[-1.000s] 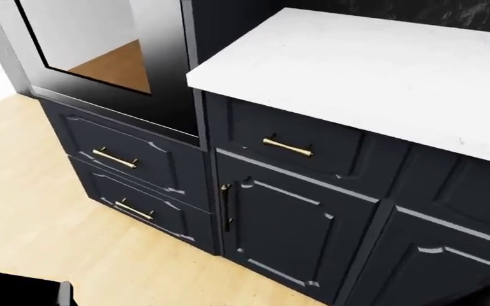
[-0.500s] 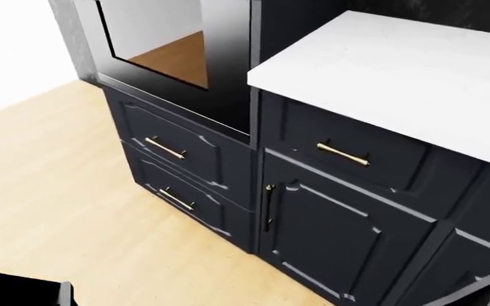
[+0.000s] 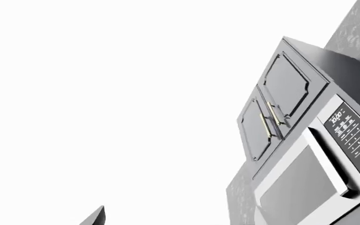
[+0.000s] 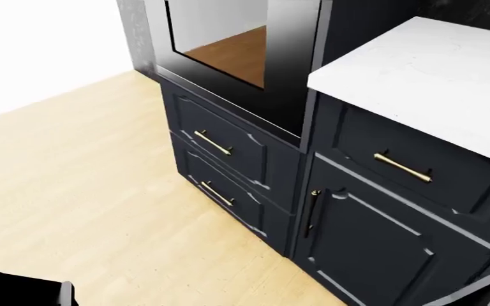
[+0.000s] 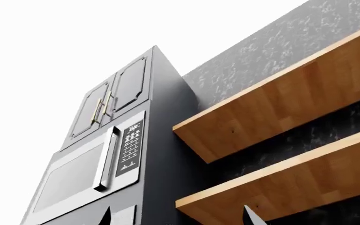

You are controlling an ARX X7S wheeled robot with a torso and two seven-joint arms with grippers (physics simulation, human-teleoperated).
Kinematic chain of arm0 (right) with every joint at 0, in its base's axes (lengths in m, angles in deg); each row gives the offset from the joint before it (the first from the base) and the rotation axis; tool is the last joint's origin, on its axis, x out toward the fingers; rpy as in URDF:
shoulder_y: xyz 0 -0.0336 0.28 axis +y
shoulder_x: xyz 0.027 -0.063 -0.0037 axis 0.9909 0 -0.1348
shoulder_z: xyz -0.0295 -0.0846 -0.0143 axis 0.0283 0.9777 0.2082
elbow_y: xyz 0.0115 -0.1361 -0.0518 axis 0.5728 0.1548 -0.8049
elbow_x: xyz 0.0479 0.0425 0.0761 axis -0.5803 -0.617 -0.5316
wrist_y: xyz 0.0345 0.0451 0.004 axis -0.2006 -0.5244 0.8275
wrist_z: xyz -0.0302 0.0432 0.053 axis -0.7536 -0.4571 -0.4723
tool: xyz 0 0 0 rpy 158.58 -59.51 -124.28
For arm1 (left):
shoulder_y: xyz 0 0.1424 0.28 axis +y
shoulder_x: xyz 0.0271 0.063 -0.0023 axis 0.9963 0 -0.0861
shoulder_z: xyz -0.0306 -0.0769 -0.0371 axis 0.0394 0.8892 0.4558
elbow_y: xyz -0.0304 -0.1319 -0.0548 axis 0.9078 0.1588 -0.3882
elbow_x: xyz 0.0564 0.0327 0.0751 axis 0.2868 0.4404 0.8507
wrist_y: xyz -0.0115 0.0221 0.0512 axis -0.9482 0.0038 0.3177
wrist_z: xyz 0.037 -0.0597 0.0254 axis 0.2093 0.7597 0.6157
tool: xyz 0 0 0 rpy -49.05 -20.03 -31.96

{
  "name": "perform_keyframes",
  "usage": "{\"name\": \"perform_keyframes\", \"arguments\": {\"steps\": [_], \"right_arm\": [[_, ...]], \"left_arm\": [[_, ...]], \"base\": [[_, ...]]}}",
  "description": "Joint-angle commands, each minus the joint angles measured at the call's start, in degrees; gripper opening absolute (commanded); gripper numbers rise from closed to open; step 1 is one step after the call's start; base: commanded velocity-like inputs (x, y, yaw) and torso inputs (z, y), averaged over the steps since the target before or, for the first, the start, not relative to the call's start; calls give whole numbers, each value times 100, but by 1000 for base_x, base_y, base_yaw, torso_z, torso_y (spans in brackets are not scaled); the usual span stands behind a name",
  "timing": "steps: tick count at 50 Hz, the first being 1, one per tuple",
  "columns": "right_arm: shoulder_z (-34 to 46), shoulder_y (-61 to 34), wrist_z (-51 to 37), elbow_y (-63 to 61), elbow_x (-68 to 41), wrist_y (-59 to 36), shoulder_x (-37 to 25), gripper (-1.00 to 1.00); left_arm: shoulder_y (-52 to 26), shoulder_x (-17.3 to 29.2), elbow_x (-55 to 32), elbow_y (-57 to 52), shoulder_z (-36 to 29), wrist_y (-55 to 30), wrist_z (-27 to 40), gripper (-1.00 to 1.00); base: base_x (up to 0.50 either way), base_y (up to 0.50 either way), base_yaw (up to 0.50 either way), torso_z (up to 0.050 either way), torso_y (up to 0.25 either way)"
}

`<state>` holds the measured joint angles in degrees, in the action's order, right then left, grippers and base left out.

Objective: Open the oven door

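Observation:
The oven door (image 4: 293, 70) is a glossy black panel with a reflective glass window (image 4: 228, 38), at the top middle of the head view. It is shut flat against the navy cabinet, and its bar handle is cut off above the frame. Neither gripper reaches it. My left gripper (image 3: 180, 221) shows one dark fingertip (image 3: 97, 217) far out to the side against white background. My right gripper (image 5: 179, 218) has two fingertips (image 5: 107, 216) wide apart with nothing between them. Both wrist cameras point upward, away from the oven door.
Two navy drawers (image 4: 224, 150) with brass handles sit under the oven. To the right are a white counter (image 4: 432, 70), another drawer (image 4: 402, 167) and a cupboard door (image 4: 372, 248). A microwave (image 5: 86, 176) and wooden shelves (image 5: 280, 108) are high up. Light wood floor (image 4: 83, 178) lies left.
The head view has swung left, so the oven door and drawers have shifted right toward the middle. More floor shows, and less counter remains at the right.

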<state>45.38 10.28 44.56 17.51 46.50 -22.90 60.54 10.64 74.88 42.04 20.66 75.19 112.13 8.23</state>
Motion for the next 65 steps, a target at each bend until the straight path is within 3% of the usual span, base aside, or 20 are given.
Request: {"name": "perform_keyframes", "arguments": {"steps": [1, 26, 34, 54, 65], "right_arm": [[22, 0, -56, 2, 22, -1, -36, 100], [73, 31, -164, -29, 91, -5, -109, 100], [205, 29, -79, -67, 38, -126, -215, 100], [300, 17, -113, -82, -21, -158, -313, 100], [313, 30, -158, -75, 45, -107, -335, 100]], "left_arm": [[16, 38, 23, -11, -23, -23, 54, 100], [28, 120, 51, -19, -62, -83, 162, 100], [45, 145, 60, -25, -82, -90, 195, 100], [3, 186, 92, -25, -158, -165, 238, 100], [8, 217, 111, -24, -182, -180, 280, 100]], "base": [[0, 0, 500, 0, 0], [0, 0, 500, 0, 0], [9, -7, 0, 0, 0], [419, -274, 0, 0, 0], [568, 72, 0, 0, 0]]}}
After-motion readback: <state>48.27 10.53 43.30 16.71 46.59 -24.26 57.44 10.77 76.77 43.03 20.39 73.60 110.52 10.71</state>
